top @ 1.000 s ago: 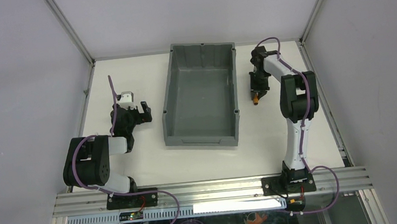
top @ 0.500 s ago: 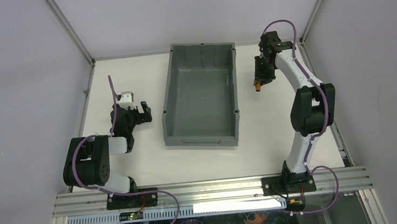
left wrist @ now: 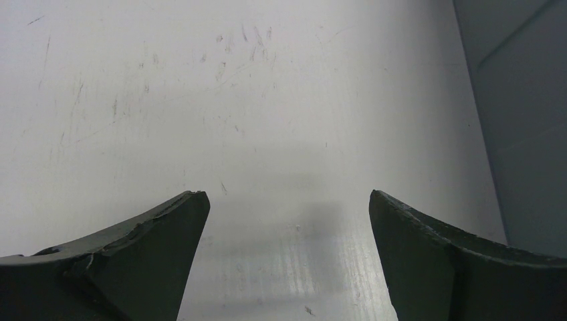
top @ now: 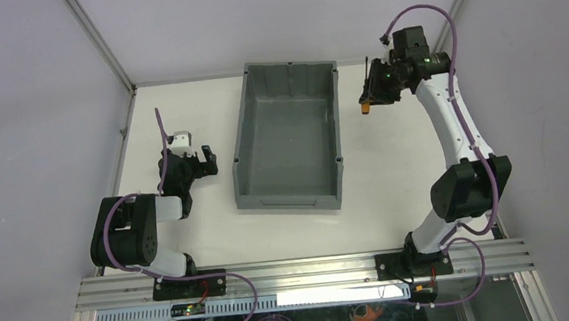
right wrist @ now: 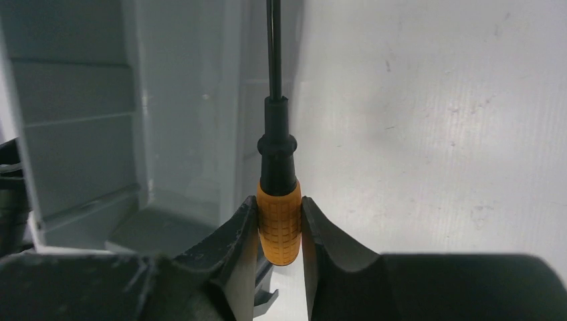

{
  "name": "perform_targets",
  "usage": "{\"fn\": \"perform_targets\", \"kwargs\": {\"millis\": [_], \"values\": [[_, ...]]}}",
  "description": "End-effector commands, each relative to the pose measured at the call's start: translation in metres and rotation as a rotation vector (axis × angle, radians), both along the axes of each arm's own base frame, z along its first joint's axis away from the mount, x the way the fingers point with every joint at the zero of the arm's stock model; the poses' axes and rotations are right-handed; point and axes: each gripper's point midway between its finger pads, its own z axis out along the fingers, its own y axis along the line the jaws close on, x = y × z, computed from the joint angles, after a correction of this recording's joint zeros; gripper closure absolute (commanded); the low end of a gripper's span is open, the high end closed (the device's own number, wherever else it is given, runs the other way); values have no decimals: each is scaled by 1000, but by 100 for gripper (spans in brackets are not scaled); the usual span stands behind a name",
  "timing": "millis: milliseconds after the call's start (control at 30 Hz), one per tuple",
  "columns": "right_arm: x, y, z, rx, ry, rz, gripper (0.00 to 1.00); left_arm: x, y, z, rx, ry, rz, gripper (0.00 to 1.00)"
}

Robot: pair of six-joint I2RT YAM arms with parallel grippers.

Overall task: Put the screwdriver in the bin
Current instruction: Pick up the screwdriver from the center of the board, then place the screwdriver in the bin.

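Note:
The grey bin (top: 249, 125) stands in the middle of the white table, open side up. Just past its far right corner, raised off the table, my right gripper (top: 370, 95) is shut on the screwdriver (top: 368, 107). The right wrist view shows both fingers pressed against the orange handle (right wrist: 279, 227), the black shaft pointing away along the bin's outer wall (right wrist: 80, 120). My left gripper (top: 205, 156) rests low at the left of the bin, open, with only bare table between its fingers (left wrist: 154, 261).
Metal frame rails (top: 100, 44) and grey side walls close in the table at left, back and right. The right arm's elbow (top: 466, 187) hangs over the table's right side. The arm bases sit on the rail (top: 299, 272) at the near edge.
The right arm has lifted and stretched away toward the back, carrying the screwdriver from the table beside the bin's right wall up to near its far right corner. The left arm has not moved.

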Motion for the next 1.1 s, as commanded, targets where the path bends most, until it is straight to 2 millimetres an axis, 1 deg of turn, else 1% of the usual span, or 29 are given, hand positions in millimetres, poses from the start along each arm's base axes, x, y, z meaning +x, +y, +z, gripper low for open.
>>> {"fn": "perform_targets", "kwargs": {"millis": [0,133,233,333,433,633,733,1067], "values": [[-13,30,61,165,-115,52,100,13,-1,23,2,-90,-20,1],[-20,50,80,219,-141,65,100,13,-1,22,2,-89,-20,1],[-25,67,89,231,-152,75,100,13,-1,23,2,-91,-20,1],[-28,82,95,225,-153,67,100,13,-1,22,2,-89,-19,1],[-31,96,95,202,-141,60,100,13,-1,22,2,-89,-20,1],[-35,124,90,148,-116,49,100,13,-1,23,2,-90,-20,1],[-34,132,87,109,-102,30,100,13,-1,22,2,-89,-20,1],[-27,157,50,-66,-15,-40,100,13,-1,23,3,-90,-19,1]]}}
